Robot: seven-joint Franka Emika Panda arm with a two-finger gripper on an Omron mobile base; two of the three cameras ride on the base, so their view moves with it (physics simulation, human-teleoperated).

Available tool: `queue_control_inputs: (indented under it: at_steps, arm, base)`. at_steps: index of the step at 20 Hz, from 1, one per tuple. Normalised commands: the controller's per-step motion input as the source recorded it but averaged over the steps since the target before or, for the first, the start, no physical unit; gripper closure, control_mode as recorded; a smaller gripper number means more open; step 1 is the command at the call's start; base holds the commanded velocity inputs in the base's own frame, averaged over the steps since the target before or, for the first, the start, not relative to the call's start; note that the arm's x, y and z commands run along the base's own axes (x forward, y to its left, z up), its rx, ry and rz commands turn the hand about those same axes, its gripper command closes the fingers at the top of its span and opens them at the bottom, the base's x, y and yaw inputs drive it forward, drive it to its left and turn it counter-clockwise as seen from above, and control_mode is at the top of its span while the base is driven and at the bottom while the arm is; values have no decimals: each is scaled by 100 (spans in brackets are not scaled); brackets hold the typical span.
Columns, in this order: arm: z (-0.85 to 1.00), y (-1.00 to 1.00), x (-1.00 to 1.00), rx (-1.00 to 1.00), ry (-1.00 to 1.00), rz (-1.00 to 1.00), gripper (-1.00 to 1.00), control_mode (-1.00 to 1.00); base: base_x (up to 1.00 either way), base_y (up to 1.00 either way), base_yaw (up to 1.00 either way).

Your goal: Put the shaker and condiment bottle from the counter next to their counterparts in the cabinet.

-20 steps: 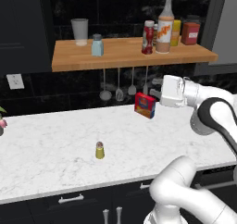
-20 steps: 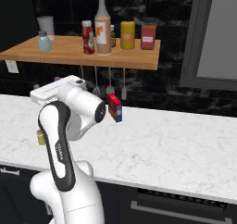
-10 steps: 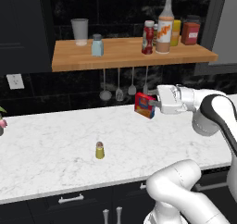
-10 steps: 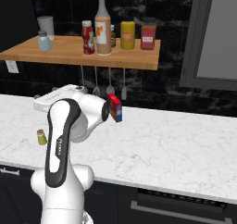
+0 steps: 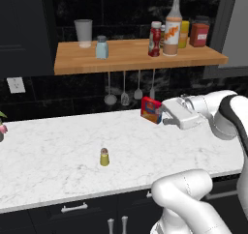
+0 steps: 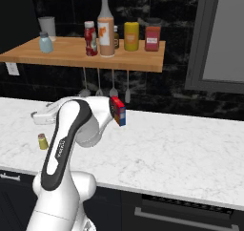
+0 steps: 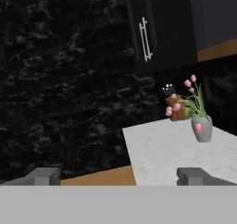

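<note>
The yellow-green shaker (image 5: 104, 156) (image 6: 43, 141) stands upright on the white marble counter (image 5: 53, 151), left of and below my hand. The red condiment bottle (image 5: 155, 38) (image 6: 90, 37) stands on the wooden cabinet shelf (image 5: 126, 59), right beside the tall orange-labelled bottle (image 5: 172, 27). Further left on that shelf is the pale blue shaker (image 5: 101, 47) (image 6: 45, 42). My gripper (image 5: 165, 117) (image 6: 35, 115) hangs over the counter, pointing left, open and empty. The hand view shows both fingertips (image 7: 44, 175) far apart, with nothing between them.
A red and blue box (image 5: 151, 109) stands on the counter by the wall, close to my hand. Ladles (image 5: 125, 95) hang under the shelf. On the shelf are a glass cup (image 5: 83, 33) and two jars (image 5: 199, 32). A vase of pink flowers (image 7: 201, 126) stands at the counter's far left end.
My hand has come down from near shelf height toward the counter and drawn slightly left, to beside the box. The jaws stayed open. Nothing else moved.
</note>
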Motion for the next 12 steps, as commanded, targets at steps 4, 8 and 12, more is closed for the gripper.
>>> queue_control_inputs:
  at_steps: [4,8,12]
  arm:
    - [-2,0,-43,-13,0,13,-100,-100]
    - [-10,-10,-34,-3,0,0,-100,-100]
    - [-25,-19,-81,-4,0,-5,-100,-100]
  base:
    - [0,0,0]
    - [0,0,0]
    - [0,0,0]
